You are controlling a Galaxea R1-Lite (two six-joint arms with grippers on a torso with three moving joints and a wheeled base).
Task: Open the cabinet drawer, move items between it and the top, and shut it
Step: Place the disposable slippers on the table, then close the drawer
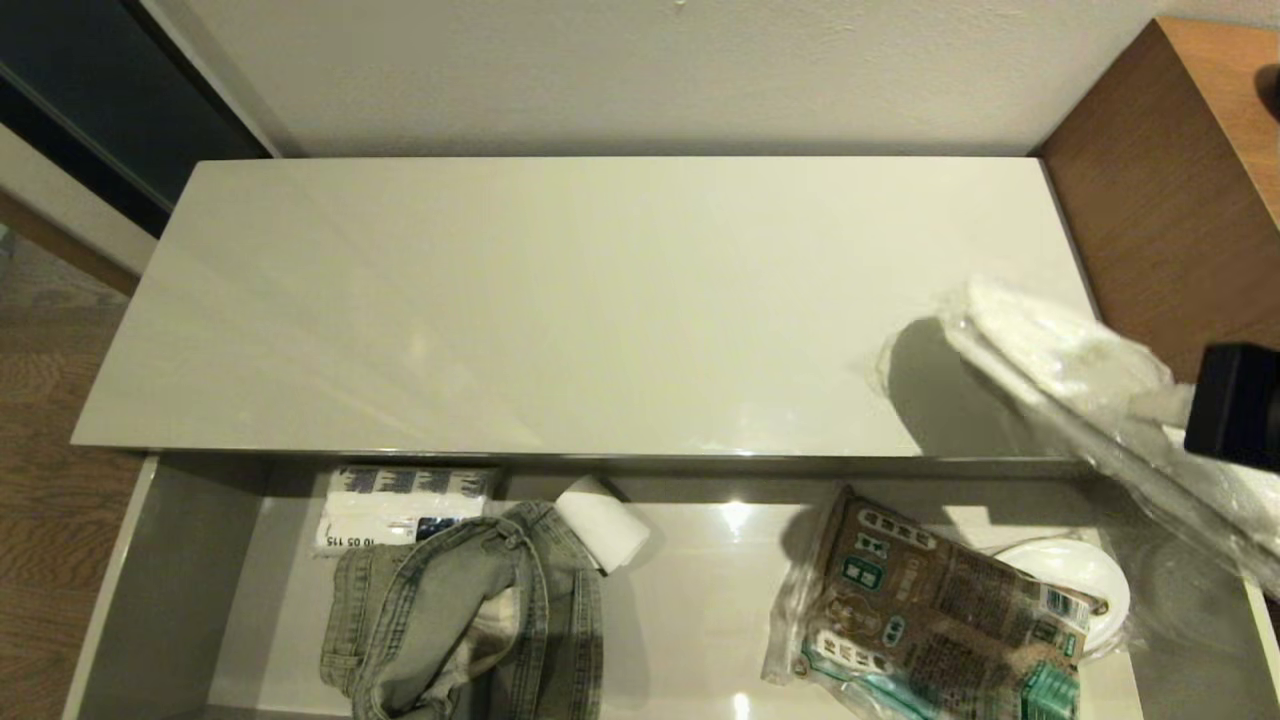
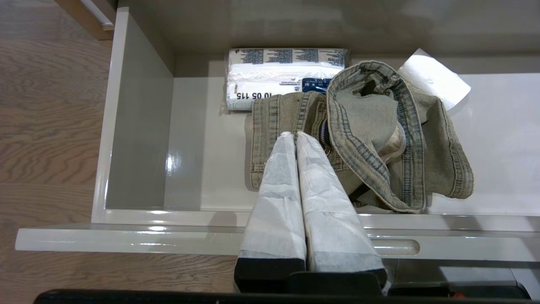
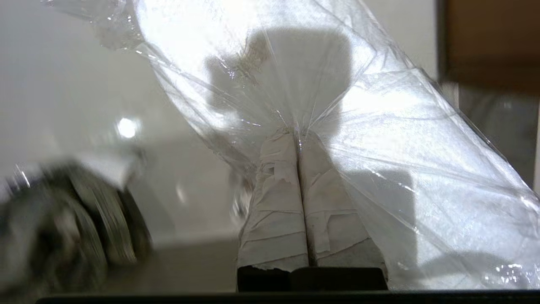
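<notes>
Wide pale grey drawer (image 1: 170,590) pulled fully open below the glossy beige cabinet top (image 1: 560,300). Grey-green denim garment (image 1: 470,620) crumpled inside, toward the drawer's left. White slippers in clear plastic wrap (image 1: 1060,360) lifted, tilted over the top's right end, wrap pinched in the closed right tool (image 3: 298,135).

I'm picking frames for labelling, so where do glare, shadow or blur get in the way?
Head view: lamp glints on the drawer floor, and the wrapped slippers cast a dark shadow on the top. Right wrist view: backlit wrap, streaked denim. Left wrist view: sharp.
</notes>
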